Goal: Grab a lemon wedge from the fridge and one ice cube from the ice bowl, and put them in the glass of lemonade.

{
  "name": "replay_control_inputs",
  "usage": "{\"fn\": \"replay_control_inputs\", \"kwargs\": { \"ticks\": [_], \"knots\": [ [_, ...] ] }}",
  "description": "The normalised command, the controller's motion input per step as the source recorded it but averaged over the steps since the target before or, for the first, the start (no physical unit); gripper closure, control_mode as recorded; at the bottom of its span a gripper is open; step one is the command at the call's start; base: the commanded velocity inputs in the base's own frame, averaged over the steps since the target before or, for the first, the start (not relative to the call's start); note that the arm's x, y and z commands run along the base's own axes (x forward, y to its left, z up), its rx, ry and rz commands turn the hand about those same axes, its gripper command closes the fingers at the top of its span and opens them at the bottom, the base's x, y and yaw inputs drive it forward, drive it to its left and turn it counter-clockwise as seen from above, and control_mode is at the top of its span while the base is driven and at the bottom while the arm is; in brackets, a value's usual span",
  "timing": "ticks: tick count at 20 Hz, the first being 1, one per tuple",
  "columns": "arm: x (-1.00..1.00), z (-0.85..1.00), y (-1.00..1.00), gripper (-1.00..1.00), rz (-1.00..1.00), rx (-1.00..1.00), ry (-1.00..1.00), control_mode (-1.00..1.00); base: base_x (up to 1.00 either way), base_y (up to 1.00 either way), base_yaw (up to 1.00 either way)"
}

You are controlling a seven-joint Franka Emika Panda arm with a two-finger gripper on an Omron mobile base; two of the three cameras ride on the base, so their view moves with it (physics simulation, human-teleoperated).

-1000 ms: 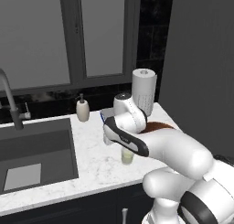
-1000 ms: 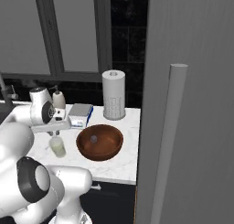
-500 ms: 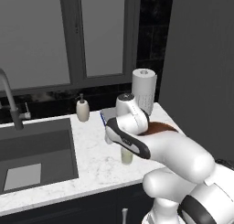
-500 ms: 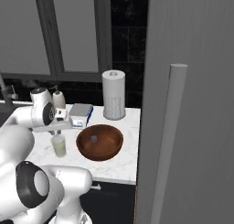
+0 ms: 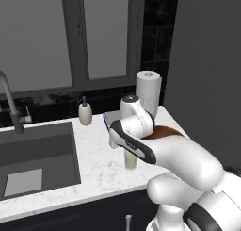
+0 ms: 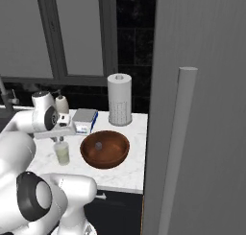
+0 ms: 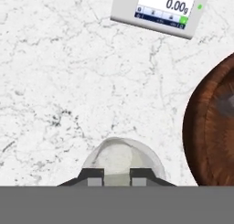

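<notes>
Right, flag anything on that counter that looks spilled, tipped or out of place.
Nothing stands out. The glass stands upright on the counter with no spill around it, the bowl sits level with one ice cube inside, and the paper towel roll and scale are upright and tidy.

Robot hand climbs above the glass of lemonade

Over 1 second the gripper (image 6: 61, 133) has lifted slightly and drawn back over the glass of lemonade (image 6: 62, 153), which now shows more fully beneath the hand in the right base view.
</notes>
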Motion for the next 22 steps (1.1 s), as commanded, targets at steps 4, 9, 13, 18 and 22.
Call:
{"fn": "replay_control_inputs", "kwargs": {
  "ticks": [4,9,13,18,22],
  "knots": [
    [-0.21,-0.04,0.0,1.0,0.0,0.0,0.0,-1.0,0.0,0.0,0.0],
    [0.14,-0.01,-0.05,-1.0,0.0,0.0,0.0,-1.0,0.0,0.0,0.0],
    [0.31,0.05,-0.13,-1.0,0.0,0.01,0.0,-1.0,0.0,0.0,0.0],
    [0.05,0.59,-0.01,-1.0,0.0,0.01,-0.01,-1.0,0.0,0.0,0.0],
    [-0.87,0.97,-0.03,-1.0,-0.01,0.02,-0.24,-1.0,0.0,0.0,0.0]
  ]
}}
